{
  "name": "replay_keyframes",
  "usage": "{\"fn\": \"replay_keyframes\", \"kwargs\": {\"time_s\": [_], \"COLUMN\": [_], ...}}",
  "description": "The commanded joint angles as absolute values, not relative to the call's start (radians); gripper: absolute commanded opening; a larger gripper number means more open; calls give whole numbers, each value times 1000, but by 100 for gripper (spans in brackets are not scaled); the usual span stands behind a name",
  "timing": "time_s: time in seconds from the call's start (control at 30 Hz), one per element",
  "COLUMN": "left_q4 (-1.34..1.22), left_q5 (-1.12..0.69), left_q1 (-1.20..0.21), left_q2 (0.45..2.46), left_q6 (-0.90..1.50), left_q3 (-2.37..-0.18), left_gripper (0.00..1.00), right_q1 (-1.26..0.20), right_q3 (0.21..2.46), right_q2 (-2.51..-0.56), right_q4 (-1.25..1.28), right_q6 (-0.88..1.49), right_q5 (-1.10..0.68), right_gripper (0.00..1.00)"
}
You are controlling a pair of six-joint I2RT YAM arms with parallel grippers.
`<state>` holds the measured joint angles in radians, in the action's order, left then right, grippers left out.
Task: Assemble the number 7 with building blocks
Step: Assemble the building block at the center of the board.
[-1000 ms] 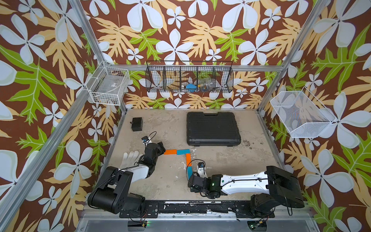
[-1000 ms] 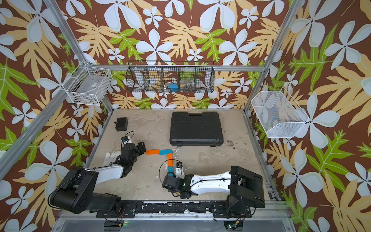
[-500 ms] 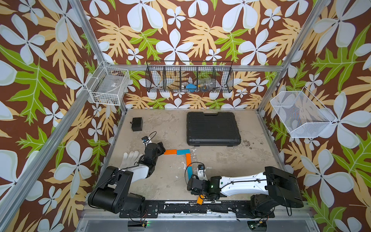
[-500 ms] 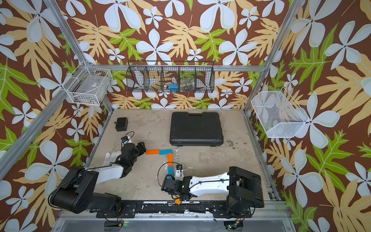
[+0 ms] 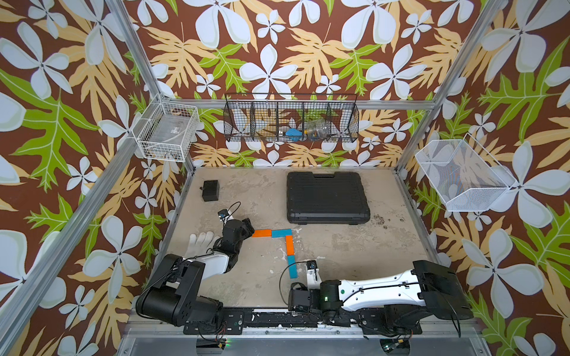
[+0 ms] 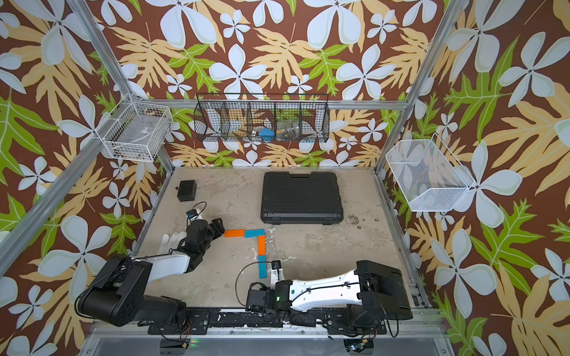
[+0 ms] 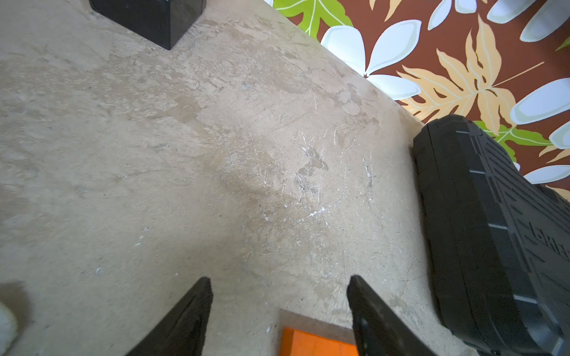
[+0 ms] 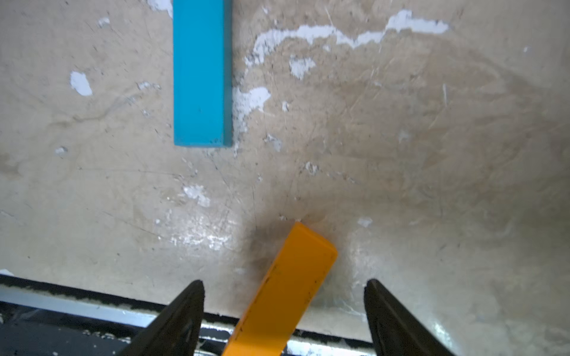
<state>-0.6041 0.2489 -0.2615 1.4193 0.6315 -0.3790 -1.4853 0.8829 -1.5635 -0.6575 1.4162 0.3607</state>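
Right wrist: pincer (image 8: 283,281) retreated, straddling orange block (image 8: 296,268).

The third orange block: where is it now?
Right wrist view: the orange block lies askew at the table's front edge, between the open jaws of the right gripper, near a blue block.

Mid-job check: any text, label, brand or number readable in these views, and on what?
Nothing reads in full.
black case: embossed lettering at the picture's edge in the left wrist view, cut off, unreadable.
clear box in the white wire basket: a label with dark print, too small to read.
building blocks: no print visible.
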Motion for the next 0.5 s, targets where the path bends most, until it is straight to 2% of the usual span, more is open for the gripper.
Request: {"fn": "replay_keyframes", "kwargs": {"time_s": [0.0, 0.07, 0.2, 0.27, 0.33, 0.37, 0.47], "left_q4": [-625, -624, -626, -625, -623, -623, -622], "left_q5": [236, 235, 235, 235, 235, 235, 236], "left_q1": [-259, -258, -258, -259, -258, -258, -257], "left_q2": [1424, 1425, 1425, 1425, 1425, 1425, 1425], "left_q6": [641, 640, 641, 640, 641, 638, 638], "left_q3": [-382, -384, -383, -384, -384, -384, -384], "left_gripper": [72, 73, 72, 72, 72, 72, 72], "right_q1": [-1490, -1490, -1489, -1490, -1491, -1490, -1490], "right_q3": [861, 835, 808, 814, 822, 827, 844], "right_q2": [-1559, -1553, -1572, -1589, -1611, -1619, -1636], "right_q4": [-635, -578, -521, -503, -486, -485, -488], "right_q6": [1468, 1467, 1467, 1455, 1442, 1439, 1428], "right_q5": [357, 340, 313, 301, 287, 283, 280], "right_gripper": [83, 81, 71, 58, 33, 25, 23]}}
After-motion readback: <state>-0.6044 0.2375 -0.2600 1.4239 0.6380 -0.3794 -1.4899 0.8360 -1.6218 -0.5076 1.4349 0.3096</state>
